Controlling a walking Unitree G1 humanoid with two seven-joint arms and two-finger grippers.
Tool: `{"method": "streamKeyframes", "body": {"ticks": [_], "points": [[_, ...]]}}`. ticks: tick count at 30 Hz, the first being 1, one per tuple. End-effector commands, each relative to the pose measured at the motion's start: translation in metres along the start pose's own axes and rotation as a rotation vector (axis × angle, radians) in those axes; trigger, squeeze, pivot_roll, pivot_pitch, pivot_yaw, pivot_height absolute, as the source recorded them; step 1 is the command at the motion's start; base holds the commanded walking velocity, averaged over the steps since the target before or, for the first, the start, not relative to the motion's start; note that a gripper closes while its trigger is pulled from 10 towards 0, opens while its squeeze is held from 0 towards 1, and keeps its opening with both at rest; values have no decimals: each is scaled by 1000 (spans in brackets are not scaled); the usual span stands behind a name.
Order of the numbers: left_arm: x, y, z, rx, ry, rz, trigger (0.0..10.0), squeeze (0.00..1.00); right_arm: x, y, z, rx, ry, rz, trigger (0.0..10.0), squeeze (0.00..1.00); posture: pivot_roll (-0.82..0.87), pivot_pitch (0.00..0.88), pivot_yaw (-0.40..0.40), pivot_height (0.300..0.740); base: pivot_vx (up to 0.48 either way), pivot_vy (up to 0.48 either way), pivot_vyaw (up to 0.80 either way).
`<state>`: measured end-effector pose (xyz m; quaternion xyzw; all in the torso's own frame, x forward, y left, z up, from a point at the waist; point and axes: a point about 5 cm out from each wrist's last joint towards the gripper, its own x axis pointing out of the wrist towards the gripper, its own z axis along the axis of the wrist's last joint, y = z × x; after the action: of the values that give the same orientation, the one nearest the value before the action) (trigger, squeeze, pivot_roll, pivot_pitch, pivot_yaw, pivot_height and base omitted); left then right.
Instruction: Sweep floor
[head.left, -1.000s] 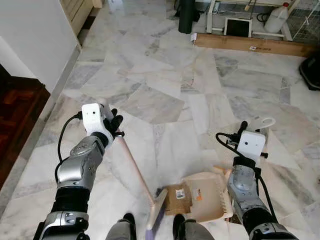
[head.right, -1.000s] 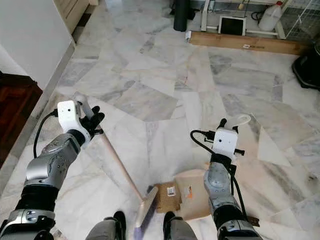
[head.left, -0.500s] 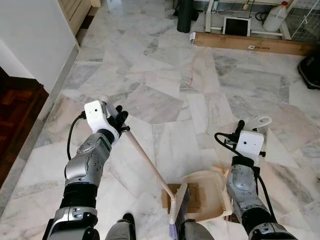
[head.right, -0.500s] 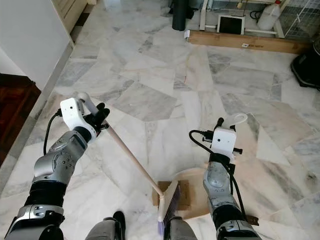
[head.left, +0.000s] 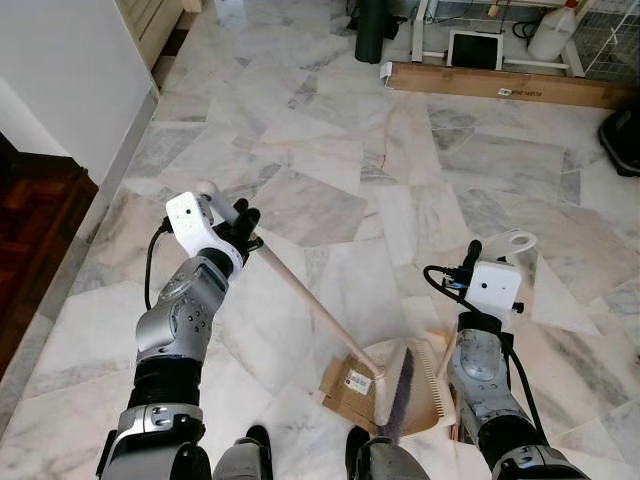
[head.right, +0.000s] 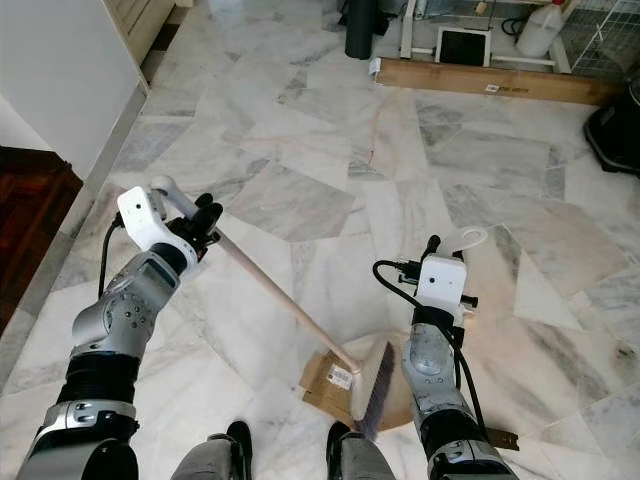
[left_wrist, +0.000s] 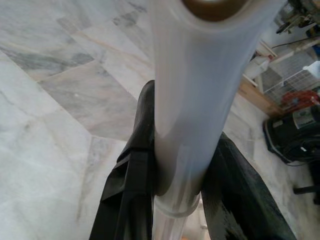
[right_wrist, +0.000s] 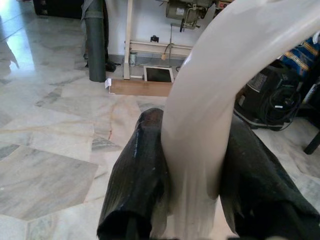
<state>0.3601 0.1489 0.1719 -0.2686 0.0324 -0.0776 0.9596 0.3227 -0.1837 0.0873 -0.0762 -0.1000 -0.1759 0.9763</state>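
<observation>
In the left eye view, your left gripper (head.left: 243, 222) sits left of centre, clamped near the top of the broom handle (head.left: 310, 305), which slants down to the broom head (head.left: 392, 388) at bottom centre. The head rests against a flat piece of cardboard (head.left: 347, 383) at the mouth of the dustpan (head.left: 432, 385). The cardboard looks light and stiff, so expect it to skid on the marble floor (head.left: 330, 150) rather than bend.

In the right eye view, the dustpan handle loop (head.right: 472, 238) rises above your right arm, right of centre.

In the left wrist view, both black fingers (left_wrist: 131, 187) pinch the smooth, plastic-wrapped handle at frame centre; it is probably slippery, so grip firmly.

In the right wrist view, your right gripper (right_wrist: 192, 175) is closed on the rigid cream dustpan handle, which should be light.
</observation>
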Motion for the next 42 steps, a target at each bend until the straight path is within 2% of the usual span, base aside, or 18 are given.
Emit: {"method": "streamKeyframes", "body": {"ticks": [1,2,3,5,6,9,11,14,17,23,25,26,31,37,38,42], "points": [[0,0,8,-12,-33,6,10000,0,-12,7,-13,16,74,17,10000,0,88,278,32,740,0,0,0],[-1,1,11,-10,-47,13,10000,0,-12,7,-13,16,75,18,10000,0,88,278,32,740,0,0,0],[-2,4,22,-10,-91,31,10000,0,-12,8,-13,17,78,20,10000,0,92,277,33,740,0,0,0],[-2,5,27,-9,-109,35,10000,0,-12,8,-13,17,79,21,10000,0,92,277,33,740,0,0,0],[-5,11,45,25,-180,59,10000,0,-12,8,-13,17,82,23,10000,0,97,273,34,740,0,0,0],[-8,16,61,55,-241,79,10000,0,-12,8,-14,17,84,25,10000,0,101,272,34,740,0,0,0],[-14,23,85,104,-332,116,10000,0,-12,9,-14,16,86,27,10000,0,102,271,34,740,0,0,0],[-20,32,99,132,-396,155,10000,0,-12,9,-14,15,86,29,10000,0,107,271,33,740,0,0,0],[-25,40,104,161,-421,194,10000,0,-11,9,-13,16,86,31,10000,0,103,273,31,740,0,0,0],[-29,51,99,287,-398,239,10000,0,-11,8,-13,14,85,32,10000,0,102,277,29,740,0,0,0],[-28,54,89,362,-329,239,10000,0,-11,8,-13,11,84,33,10000,0,102,277,27,740,0,0,0],[-25,56,80,400,-258,223,10000,0,-11,8,-13,10,84,34,10000,0,102,278,27,740,0,0,0],[-20,53,57,447,-105,154,10000,0,-10,7,-13,8,83,32,10000,0,103,278,27,740,0,0,0],[-16,45,37,410,-39,98,10000,0,-9,7,-12,8,79,30,10000,0,96,278,27,740,0,0,0],[-15,42,33,374,-28,86,10000,0,-8,7,-11,9,76,29,10000,0,93,278,27,740,0,0,0],[-12,37,27,342,2,61,10000,0,-7,5,-11,8,74,23,10000,0,91,279,29,740,0,0,0]]}}
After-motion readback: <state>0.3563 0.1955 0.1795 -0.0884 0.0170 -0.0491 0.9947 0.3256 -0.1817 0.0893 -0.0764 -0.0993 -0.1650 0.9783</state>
